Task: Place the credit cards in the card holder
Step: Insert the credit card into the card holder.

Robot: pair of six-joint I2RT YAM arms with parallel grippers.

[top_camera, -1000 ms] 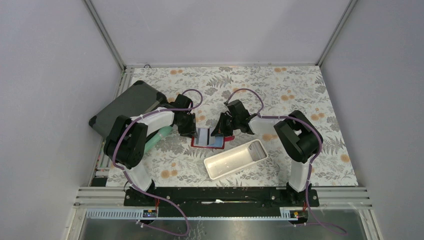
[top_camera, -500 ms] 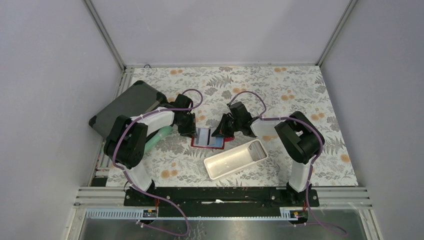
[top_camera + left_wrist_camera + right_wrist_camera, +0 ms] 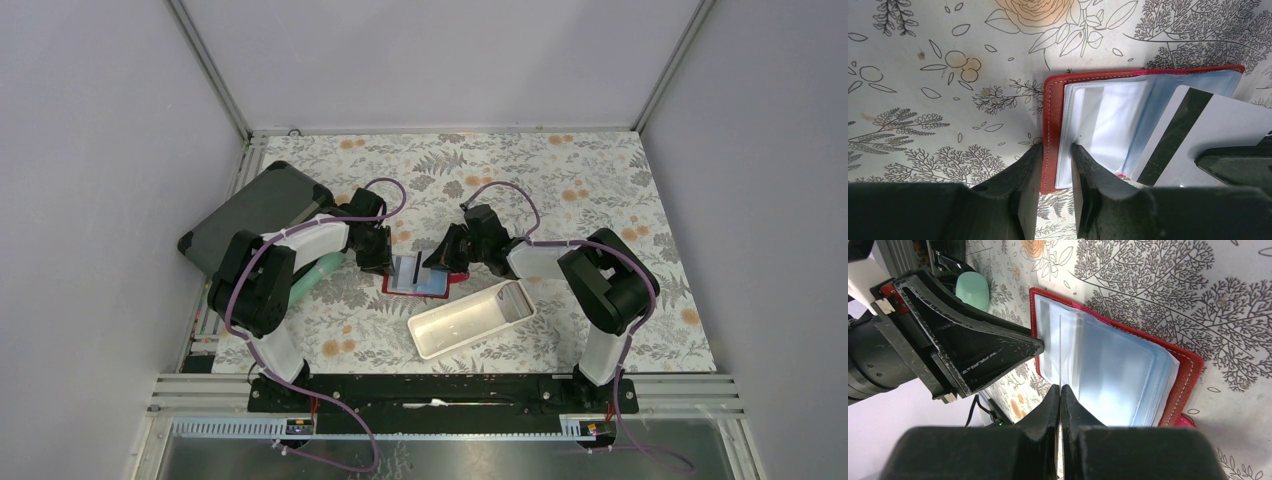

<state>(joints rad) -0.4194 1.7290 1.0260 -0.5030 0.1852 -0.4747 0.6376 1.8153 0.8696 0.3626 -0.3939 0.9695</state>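
An open red card holder (image 3: 1052, 105) lies flat on the floral tabletop (image 3: 560, 180), midway between the two arms and just beyond a white tray (image 3: 465, 320) that sits at an angle near the front edge. The left tool (image 3: 1056, 152) is clenched on the card holder's left edge, one finger outside the stitched red cover and the other inside against the first of the clear sleeves (image 3: 1098, 125). The right tool (image 3: 1060, 392) is pressed tight on a pale credit card (image 3: 1218, 120) with a black magnetic stripe. It holds the card on edge over the fanned sleeves, so that its own camera sees the card only as a thin vertical line. The card's lower edge appears to meet the sleeves near the middle of the card holder, though the views do not show whether it has entered a pocket. A dark grey case (image 3: 250, 215) rests at the tabletop's left edge behind the left arm, and a mint-green object (image 3: 973, 290) sits beside that arm, well clear of the card holder.
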